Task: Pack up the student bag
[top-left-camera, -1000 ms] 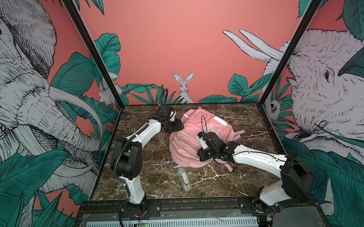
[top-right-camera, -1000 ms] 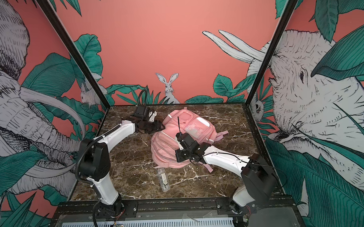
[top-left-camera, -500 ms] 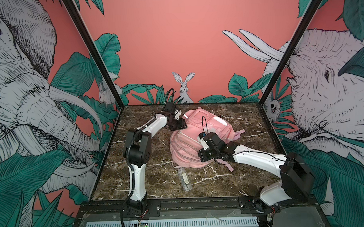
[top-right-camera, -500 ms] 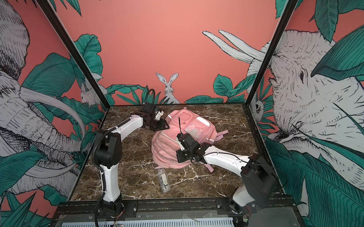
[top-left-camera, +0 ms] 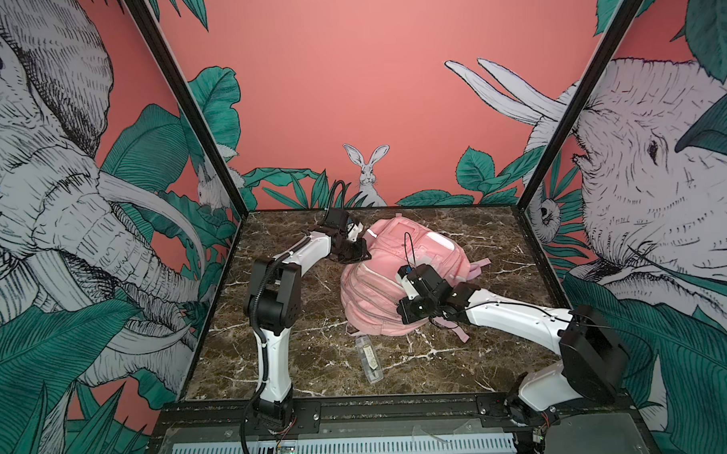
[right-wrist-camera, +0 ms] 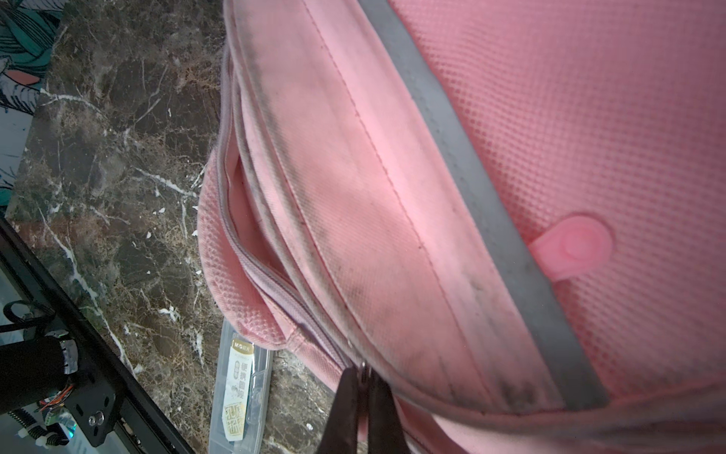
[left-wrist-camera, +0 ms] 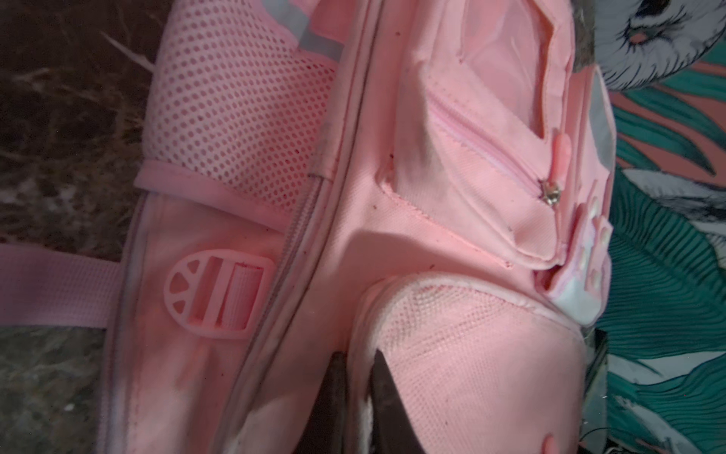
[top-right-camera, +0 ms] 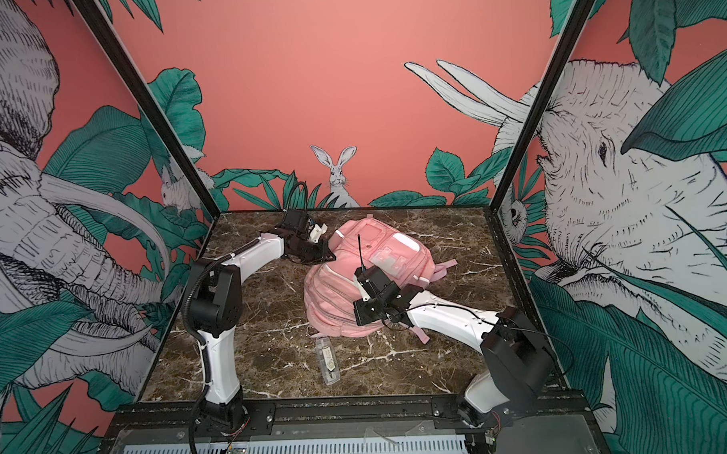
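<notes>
Pinching piped seam (left-wrist-camera: 356, 334) of student bag (top-left-camera: 368, 294) with left gripper (left-wrist-camera: 358, 355), zip pull (right-wrist-camera: 363, 366) with right gripper (right-wrist-camera: 363, 378). Probably soft, floppy, light; best gripped by seams.

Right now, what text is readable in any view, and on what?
"M&G": on the label of the clear plastic case.
Chinese characters beside and below it on the same label: too blurred to read for sure.
Same label in both top views: too small to read.
Student bag: no text visible.
</notes>
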`<state>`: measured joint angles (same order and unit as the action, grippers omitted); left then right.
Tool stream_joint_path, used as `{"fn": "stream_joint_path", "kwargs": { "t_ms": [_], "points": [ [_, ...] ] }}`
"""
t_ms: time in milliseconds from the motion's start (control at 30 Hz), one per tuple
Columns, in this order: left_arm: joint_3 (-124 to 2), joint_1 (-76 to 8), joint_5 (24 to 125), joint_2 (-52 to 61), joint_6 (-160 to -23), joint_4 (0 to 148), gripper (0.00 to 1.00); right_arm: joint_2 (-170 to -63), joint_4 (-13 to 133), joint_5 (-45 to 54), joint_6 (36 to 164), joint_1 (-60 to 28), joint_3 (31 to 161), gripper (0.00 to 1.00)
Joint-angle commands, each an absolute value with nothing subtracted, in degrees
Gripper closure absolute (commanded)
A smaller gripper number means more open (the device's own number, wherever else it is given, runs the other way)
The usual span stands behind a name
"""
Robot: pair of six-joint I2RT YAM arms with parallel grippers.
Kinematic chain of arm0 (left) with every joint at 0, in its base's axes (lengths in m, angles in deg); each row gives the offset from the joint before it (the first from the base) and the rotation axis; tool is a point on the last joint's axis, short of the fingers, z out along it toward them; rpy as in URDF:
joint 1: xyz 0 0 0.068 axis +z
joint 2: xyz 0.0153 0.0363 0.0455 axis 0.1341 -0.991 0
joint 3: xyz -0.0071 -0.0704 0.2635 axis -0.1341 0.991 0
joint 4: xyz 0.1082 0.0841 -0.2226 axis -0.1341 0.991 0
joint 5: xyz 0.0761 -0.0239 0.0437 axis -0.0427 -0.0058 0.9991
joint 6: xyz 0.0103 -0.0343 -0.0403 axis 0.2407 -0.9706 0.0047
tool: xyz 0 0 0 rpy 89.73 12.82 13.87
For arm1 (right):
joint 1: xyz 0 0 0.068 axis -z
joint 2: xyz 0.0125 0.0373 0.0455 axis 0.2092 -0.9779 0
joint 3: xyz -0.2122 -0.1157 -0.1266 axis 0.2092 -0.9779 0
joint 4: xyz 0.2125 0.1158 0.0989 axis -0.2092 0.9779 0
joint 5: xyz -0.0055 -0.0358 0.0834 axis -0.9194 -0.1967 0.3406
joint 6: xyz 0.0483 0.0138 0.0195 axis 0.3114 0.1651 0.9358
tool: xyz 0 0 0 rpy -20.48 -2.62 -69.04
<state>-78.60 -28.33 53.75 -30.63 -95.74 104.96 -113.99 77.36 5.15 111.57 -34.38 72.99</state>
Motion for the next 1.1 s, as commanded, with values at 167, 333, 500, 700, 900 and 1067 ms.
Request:
{"fn": "stream_joint_path", "kwargs": {
  "t_ms": [167, 333, 500, 700, 900, 1067],
  "points": [
    [-64.1, -23.58, 55.38, -19.0, -108.06, 93.39, 1.0, -115.94, 78.12, 5.71, 111.09, -34.07, 75.46, 1.0],
    [-54.34, -22.6, 59.1, -12.65, -114.35, 86.32, 1.0, -117.57, 77.65, 6.63, 111.31, -34.07, 76.64, 1.0],
    [-46.03, -22.85, 59.22, -9.35, -123.21, 76.78, 1.0, -119.87, 77.33, 8.33, 111.23, -34.07, 78.35, 1.0],
    [-42.59, -24.21, 60.19, -6.76, -126.39, 74.23, 1.0, -123.89, 75.8, 10.48, 112.05, -34.38, 80.23, 1.0],
    [-42.21, -26.0, 60.82, -6.1, -127.97, 73.32, 1.0, -126.58, 75.15, 11.44, 112.64, -36.47, 83.71, 1.0],
    [-42.45, -27.5, 61.22, -6.29, -128.95, 72.52, 1.0, -128.8, 74.58, 12.29, 112.54, -38.07, 86.34, 1.0]
  ]
}}
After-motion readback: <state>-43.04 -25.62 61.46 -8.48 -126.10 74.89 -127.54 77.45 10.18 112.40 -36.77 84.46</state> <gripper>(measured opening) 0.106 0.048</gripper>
